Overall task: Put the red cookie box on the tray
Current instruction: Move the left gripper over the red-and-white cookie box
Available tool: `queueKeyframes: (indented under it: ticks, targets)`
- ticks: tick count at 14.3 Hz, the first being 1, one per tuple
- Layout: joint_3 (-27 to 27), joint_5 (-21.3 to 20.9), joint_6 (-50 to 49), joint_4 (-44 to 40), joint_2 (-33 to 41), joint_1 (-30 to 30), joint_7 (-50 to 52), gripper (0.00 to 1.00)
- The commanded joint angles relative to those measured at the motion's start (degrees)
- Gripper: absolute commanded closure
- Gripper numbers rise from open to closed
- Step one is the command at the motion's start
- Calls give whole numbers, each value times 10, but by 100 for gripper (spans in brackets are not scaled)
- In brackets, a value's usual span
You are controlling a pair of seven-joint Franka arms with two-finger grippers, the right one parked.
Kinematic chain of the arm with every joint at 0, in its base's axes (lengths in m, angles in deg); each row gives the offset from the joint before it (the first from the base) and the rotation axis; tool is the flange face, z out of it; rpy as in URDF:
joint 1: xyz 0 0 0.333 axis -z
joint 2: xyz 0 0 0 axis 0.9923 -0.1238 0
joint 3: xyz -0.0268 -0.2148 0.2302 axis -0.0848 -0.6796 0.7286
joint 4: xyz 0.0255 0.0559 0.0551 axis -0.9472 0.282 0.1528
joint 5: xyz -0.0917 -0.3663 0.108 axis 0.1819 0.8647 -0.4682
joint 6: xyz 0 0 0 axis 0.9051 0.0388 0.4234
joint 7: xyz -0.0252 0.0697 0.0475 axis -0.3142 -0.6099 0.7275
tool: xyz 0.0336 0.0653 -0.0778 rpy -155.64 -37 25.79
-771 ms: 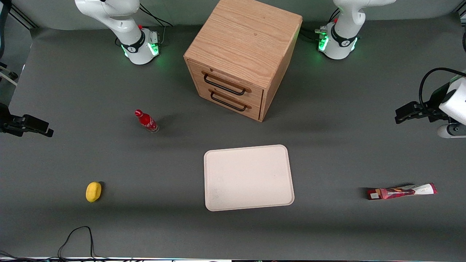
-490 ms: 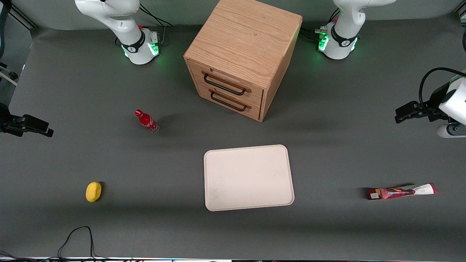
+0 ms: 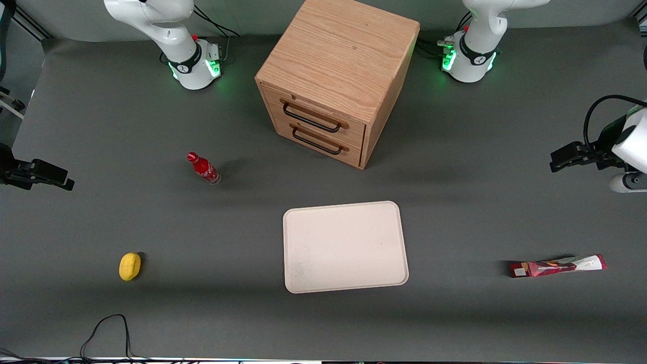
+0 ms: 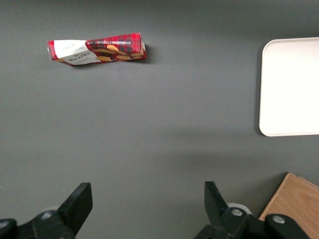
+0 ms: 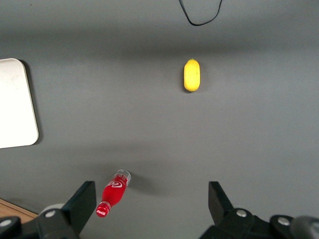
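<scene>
The red cookie box (image 3: 557, 266) (image 4: 97, 49) lies flat on the grey table toward the working arm's end, with nothing touching it. The cream-white tray (image 3: 345, 246) (image 4: 291, 84) sits mid-table, nearer to the front camera than the wooden cabinet, and holds nothing. My gripper (image 3: 558, 157) (image 4: 148, 191) hangs above the table at the working arm's end, farther from the front camera than the box and well apart from it. It is open, and only bare table shows between its fingers.
A wooden drawer cabinet (image 3: 336, 76) (image 4: 295, 201) stands mid-table with both drawers shut. Toward the parked arm's end are a small red bottle (image 3: 203, 168) (image 5: 113, 193) lying on its side and a yellow object (image 3: 130, 266) (image 5: 191, 75). A black cable (image 3: 108, 328) loops near the front edge.
My gripper has stayed in place. The box, the tray and everything else stay where they were.
</scene>
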Motion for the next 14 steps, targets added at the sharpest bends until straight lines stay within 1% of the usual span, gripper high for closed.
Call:
queueKeyframes:
  ticks: [1,4,6,7,8,11,12,14]
  targets:
    - [6,-2,-5,-111,-93,-17,-6,0]
    - [6,-1,-6,-234,-196,-52,-10,0]
    - [6,-2,-9,-324,-271,-80,-49,0]
    - [6,-2,-5,-355,-298,-91,-72,0]
    - [6,-2,1,-373,-321,-97,-79,0]
    - [7,-2,31,-375,-331,-106,-72,0]
    - [8,-2,31,-374,-331,-107,-60,0]
    - [7,-1,27,-373,-329,-116,7,0]
